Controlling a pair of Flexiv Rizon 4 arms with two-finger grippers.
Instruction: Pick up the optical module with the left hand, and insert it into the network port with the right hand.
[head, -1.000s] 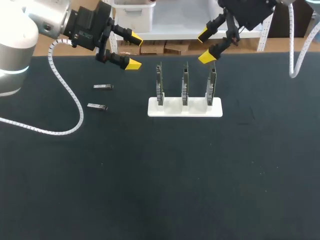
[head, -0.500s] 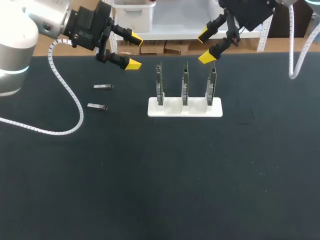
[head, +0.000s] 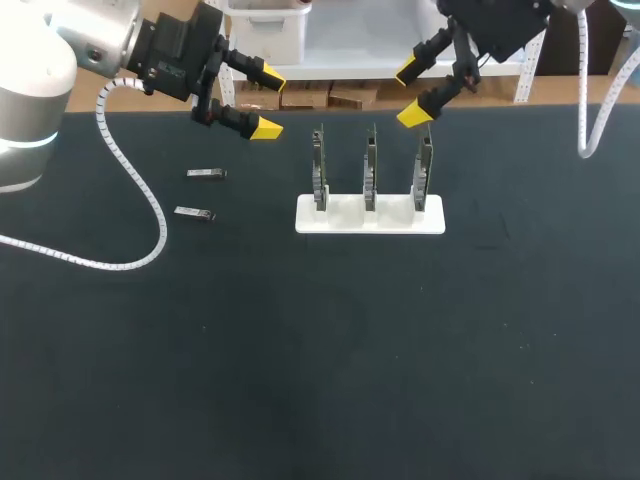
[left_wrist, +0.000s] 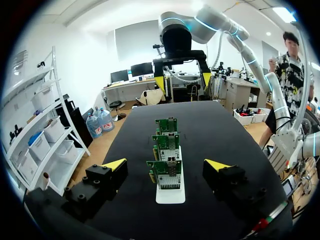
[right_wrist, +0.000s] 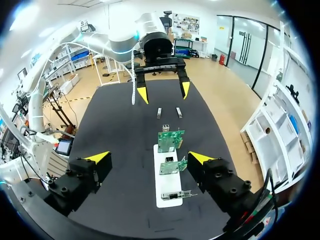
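We hold our left gripper and right gripper wide open and empty; two optical modules, probably alike, lie left of the card stand.

Card stand ahead of splayed end effector

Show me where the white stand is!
In the head view, the white stand sits centrally toward the far side, holding three circuit boards, right of two optical modules.
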